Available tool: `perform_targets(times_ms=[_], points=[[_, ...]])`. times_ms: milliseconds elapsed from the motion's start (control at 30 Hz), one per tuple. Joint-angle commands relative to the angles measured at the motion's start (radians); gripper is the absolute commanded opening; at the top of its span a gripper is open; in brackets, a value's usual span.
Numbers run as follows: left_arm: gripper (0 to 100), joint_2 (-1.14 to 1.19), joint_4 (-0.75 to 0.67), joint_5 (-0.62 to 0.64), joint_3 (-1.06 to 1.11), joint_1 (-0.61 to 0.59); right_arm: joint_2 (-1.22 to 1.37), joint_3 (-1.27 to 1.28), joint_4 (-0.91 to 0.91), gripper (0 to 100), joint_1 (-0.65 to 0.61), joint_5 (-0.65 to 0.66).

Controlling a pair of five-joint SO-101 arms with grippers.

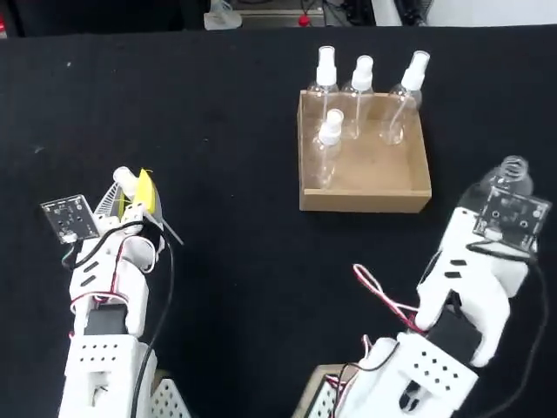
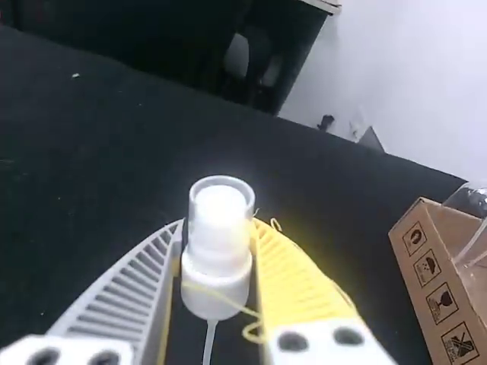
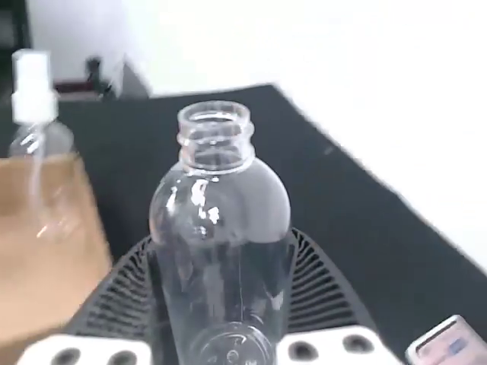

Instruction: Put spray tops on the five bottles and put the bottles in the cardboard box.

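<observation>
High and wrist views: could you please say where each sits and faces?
High view: fixed above, looking down on the table; left arm and right arm show.
Left wrist view: on that arm, facing the left gripper, shut on a spray top.
Right wrist view: on that arm, facing the right gripper, shut on an uncapped bottle.
Shared: all show the cardboard box.

My two arms are white printed plastic, built of blocky segments above bases dotted with holes. My left arm [image 1: 109, 296] has a black cable [image 1: 165, 287] looping down its side and thin red wires at a lower joint. My left gripper [image 2: 219, 228] pairs a grey ribbed finger [image 2: 129, 289] with a yellow ribbed finger [image 2: 293, 277], both rooted in white blocks with dark screw holes. My right arm [image 1: 466, 287] trails red-and-white wires [image 1: 379, 292]. My right gripper [image 3: 221, 243] has black ribbed fingers [image 3: 319, 281]. A small dark circuit board [image 1: 70, 218] sits at each wrist.
</observation>
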Motion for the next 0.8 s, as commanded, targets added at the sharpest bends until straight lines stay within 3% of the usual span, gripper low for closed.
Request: perform_targets(times_ms=[0,267,633,767], points=[[3,-0.017,-0.025,0.002,-0.004,-0.008,0.082,0.030,-0.230,1.2,0.035,0.034],[3,-0.017,-0.025,0.002,-0.002,-0.002,0.440,0.038,-0.640,1.2,0.034,-0.014],[3,-0.017,-0.025,0.002,-0.002,-0.002,0.917,0.031,-1.026,1.1,0.034,-0.020],[3,-0.017,-0.025,0.002,-0.002,-0.002,1.058,0.027,-1.169,1.1,0.058,-0.141]])
